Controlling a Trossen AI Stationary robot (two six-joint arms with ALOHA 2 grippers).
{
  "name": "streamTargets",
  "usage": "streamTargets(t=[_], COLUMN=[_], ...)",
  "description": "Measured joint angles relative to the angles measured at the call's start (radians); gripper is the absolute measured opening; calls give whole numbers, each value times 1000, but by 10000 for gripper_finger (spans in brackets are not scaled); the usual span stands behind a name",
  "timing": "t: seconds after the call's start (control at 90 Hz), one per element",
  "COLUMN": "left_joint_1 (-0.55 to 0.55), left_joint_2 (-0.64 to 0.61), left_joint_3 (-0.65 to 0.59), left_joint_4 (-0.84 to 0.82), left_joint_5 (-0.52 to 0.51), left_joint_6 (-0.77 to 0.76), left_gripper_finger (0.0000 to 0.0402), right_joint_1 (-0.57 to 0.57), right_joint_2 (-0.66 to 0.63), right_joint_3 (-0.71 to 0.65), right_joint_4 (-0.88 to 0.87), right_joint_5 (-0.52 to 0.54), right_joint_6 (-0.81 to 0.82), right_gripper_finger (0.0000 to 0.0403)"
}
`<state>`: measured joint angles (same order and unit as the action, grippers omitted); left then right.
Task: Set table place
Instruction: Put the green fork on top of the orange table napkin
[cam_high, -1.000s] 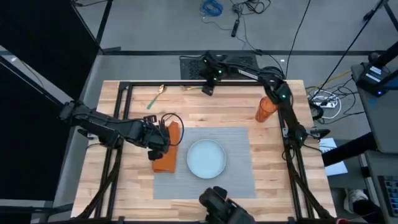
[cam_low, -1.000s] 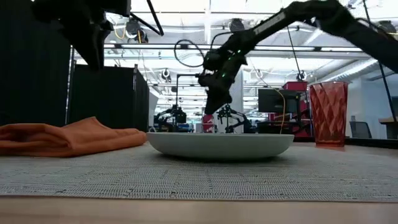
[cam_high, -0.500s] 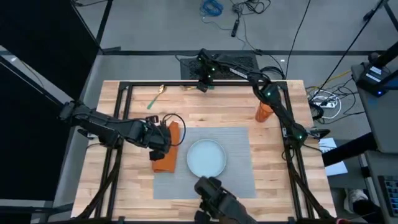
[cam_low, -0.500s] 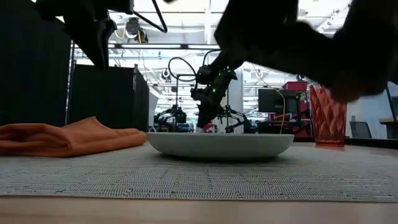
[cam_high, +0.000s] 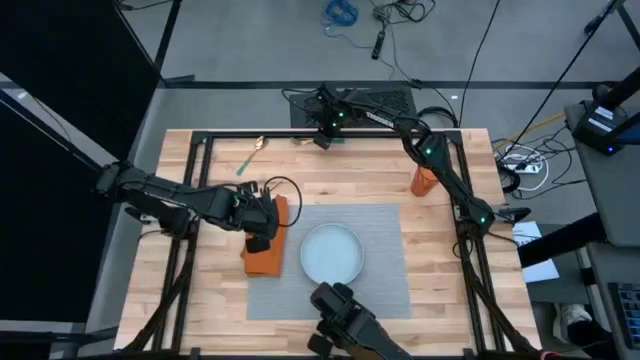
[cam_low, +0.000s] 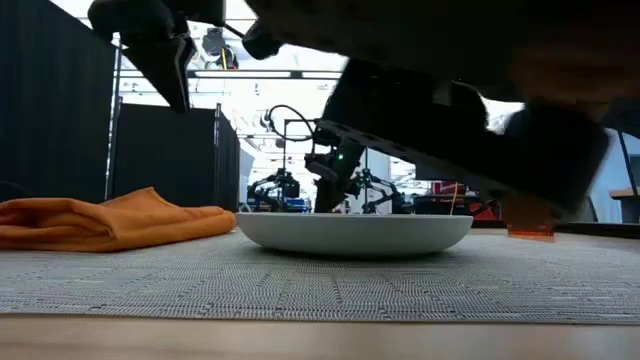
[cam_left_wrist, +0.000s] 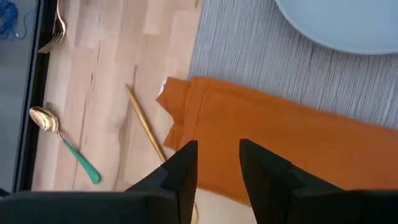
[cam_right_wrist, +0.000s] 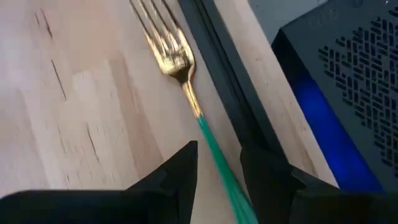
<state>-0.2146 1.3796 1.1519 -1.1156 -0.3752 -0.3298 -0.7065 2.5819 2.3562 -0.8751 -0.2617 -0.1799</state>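
Two grippers' fingers spread: left (cam_left_wrist: 217, 163) above napkin (cam_left_wrist: 273, 155); right (cam_right_wrist: 217, 163) over fork (cam_right_wrist: 186, 81).

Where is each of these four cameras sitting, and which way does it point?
High view: overhead, straight down on the light wooden butcher-block table, both arms.
Low view: tabletop height, level across the grey woven placemat and round pale plate; arms overhead.
Left wrist view: above the orange cloth napkin; left tool open.
Right wrist view: over the gold fork with green handle; right tool open.
Shared: the napkin shows in the high, low and left wrist views.
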Motion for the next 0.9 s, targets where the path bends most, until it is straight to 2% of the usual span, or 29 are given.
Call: streamTargets(t=[0.056, 0.167, 0.444, 0.9], left_joint_1=[0, 0, -1, -2], left_joint_2=[0, 0, 0, 0], left_joint_3=[0, 0, 0, 0], left_joint_4=[11, 10, 9, 9], left_joint_5=[0, 0, 1, 7], left_joint_6=[0, -2, -4, -4], left_gripper_finger=[105, 105, 105, 105], right_joint_1=[2, 5, -2, -34], right_joint_2=[0, 0, 0, 51], right_joint_3=[0, 0, 0, -1], right_joint_4=[26, 84, 95, 38], right_joint_5=[-22, -143, -236, -213], right_joint_6=[32, 67, 86, 99], right_gripper_finger=[112, 112, 112, 112])
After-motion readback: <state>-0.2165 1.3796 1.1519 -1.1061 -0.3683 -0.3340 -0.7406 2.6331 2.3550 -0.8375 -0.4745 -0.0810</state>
